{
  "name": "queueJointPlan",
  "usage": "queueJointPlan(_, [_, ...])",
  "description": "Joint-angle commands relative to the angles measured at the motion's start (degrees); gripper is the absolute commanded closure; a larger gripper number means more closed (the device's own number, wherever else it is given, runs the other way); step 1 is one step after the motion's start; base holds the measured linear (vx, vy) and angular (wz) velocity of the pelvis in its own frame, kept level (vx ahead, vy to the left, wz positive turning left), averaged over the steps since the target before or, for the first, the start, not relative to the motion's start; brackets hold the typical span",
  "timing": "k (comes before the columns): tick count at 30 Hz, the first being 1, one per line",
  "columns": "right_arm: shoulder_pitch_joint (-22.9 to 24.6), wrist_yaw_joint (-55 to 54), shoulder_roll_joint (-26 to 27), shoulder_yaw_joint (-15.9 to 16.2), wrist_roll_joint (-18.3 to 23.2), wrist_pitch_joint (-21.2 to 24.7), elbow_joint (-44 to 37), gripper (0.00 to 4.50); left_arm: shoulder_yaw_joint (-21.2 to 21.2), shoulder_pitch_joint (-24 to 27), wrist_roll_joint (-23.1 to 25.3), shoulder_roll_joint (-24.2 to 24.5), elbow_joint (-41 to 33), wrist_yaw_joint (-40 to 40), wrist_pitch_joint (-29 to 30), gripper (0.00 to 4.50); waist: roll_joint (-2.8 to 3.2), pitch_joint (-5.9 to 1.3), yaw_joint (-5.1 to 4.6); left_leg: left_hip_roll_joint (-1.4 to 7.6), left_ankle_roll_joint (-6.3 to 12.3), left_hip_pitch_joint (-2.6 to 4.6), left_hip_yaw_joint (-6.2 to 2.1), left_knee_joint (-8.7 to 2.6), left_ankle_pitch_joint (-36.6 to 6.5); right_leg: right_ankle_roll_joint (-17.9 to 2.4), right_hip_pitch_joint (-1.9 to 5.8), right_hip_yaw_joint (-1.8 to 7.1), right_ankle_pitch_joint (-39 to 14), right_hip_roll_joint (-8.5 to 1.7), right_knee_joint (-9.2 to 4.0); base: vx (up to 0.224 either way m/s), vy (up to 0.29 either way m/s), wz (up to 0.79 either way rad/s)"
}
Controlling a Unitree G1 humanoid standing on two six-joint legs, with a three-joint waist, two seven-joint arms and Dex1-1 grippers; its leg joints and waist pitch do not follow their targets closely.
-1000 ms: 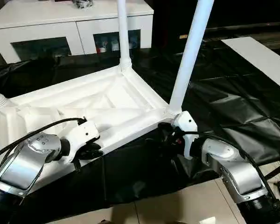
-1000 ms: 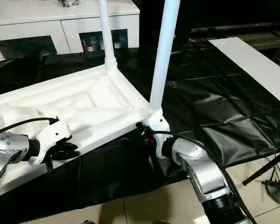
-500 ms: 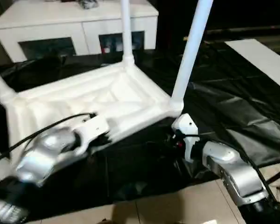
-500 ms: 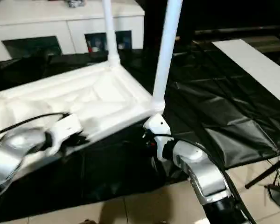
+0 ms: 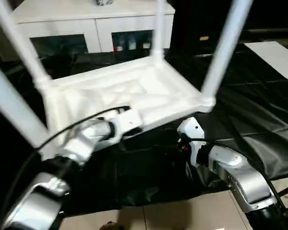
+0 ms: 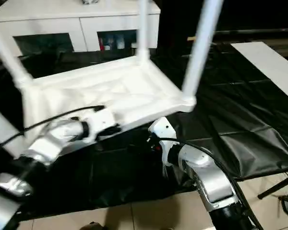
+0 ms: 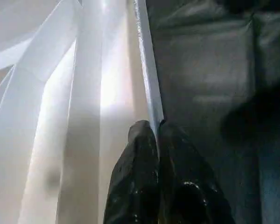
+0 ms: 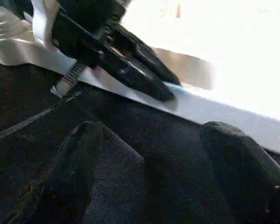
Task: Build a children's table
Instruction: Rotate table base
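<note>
Table (image 5: 134, 91) upside down, ribbed underside up, flat on the black sheet (image 5: 259, 120), being slid across it. Four legs screwed in and pointing up: one at 12 o'clock (image 5: 159, 28), one at 2 o'clock (image 5: 225, 48), one at 10 o'clock (image 5: 19, 43), the nearest a blurred bar at 9 o'clock (image 5: 12, 112). Judged from that, screwing done; left to do, turning the table over onto its legs.

Left pincer (image 5: 129, 125) clenched on the table's near rim, thin edge nipped between the two black fingers (image 7: 140, 177) in the left wrist view. Right pincer (image 5: 182, 143) released, fingers (image 8: 79, 158) spread wide and apart from the rim, below the corner at 3 o'clock; left pincer also seen on the rim from the right wrist.

Beyond the table at 12 o'clock, white cabinet (image 5: 86, 19) with glass fronts. At 2 o'clock on the sheet, a flat white board (image 5: 278, 55). Tiled floor (image 5: 182, 215) at 6 o'clock.
</note>
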Motion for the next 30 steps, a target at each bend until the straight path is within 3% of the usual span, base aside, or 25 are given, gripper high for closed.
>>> queueJointPlan(1, [0.6, -0.7, -0.7, -0.9, -0.9, -0.2, -1.5, 0.81, 0.4, -4.7, -0.1, -2.4, -0.5, 2.1, -5.3, 4.42, 0.07, -4.56, -0.44, 1.81, 2.54, 1.19, -0.63, -3.60, -6.4, -14.2, 3.22, 2.20, 1.6, -3.20, -2.96, 0.000, 0.000, 0.00])
queueJointPlan(5, [0.5, -1.3, -0.6, -1.3, -1.0, -0.2, -1.1, 0.81, 1.1, -6.7, -0.3, -4.9, 2.7, 3.3, -7.8, 4.42, -0.09, -4.51, -0.46, 1.92, 2.18, 1.07, -0.79, -3.72, -7.3, -14.0, 3.46, 2.19, -0.4, -3.40, -3.04, 0.000, 0.000, 0.00])
queueJointPlan(9, [0.2, -1.9, -0.5, -1.6, -1.0, -0.4, -0.6, 0.81, 1.4, -9.2, 0.1, -8.7, 7.0, 6.6, -10.4, 4.42, -0.20, -4.65, -0.28, 1.87, 3.13, 1.19, -0.69, -3.45, -6.4, -14.4, 3.42, 2.25, 0.9, -3.42, -3.04, 0.000, 0.000, 0.00])
queueJointPlan(13, [0.3, -2.2, -0.4, -1.4, -1.1, -0.6, -0.4, 0.81, 1.7, -10.8, 0.9, -11.2, 10.8, 9.8, -11.8, 4.42, -0.38, -4.72, -0.34, 1.78, 4.43, 0.84, -0.76, -3.27, -5.0, -14.7, 3.68, 2.17, 2.7, -3.42, -2.89, 0.000, 0.000, 0.00])
queueJointPlan(24, [0.6, -2.7, 0.1, -1.2, -1.6, -1.0, -0.2, 0.81, 3.3, -11.7, 1.4, -13.8, 15.5, 16.3, -14.6, 4.42, -0.36, -4.69, -0.36, 1.93, 5.32, 0.84, -0.87, -3.28, -5.3, -15.2, 3.68, 2.09, 2.5, -3.46, -2.95, 0.000, 0.000, 0.00])
queueJointPlan(26, [0.6, -2.7, 0.1, -1.2, -1.6, -1.1, -0.1, 0.81, 3.7, -10.9, 0.1, -13.8, 15.0, 13.4, -14.1, 4.42, -0.38, -4.68, -0.37, 1.90, 5.41, 0.83, -0.85, -3.29, -5.1, -15.2, 3.69, 2.08, 2.5, -3.47, -2.90, 0.000, 0.000, 0.00])
queueJointPlan(30, [0.5, -2.7, 0.2, -1.1, -1.7, -1.2, 0.1, 0.81, 4.4, -9.2, -1.6, -13.3, 14.3, 9.9, -14.0, 3.89, -0.35, -4.69, -0.25, 1.94, 5.44, 0.82, -0.84, -3.28, -5.2, -15.7, 3.74, 2.06, 2.0, -3.63, -2.91, 0.000, 0.000, 0.00])
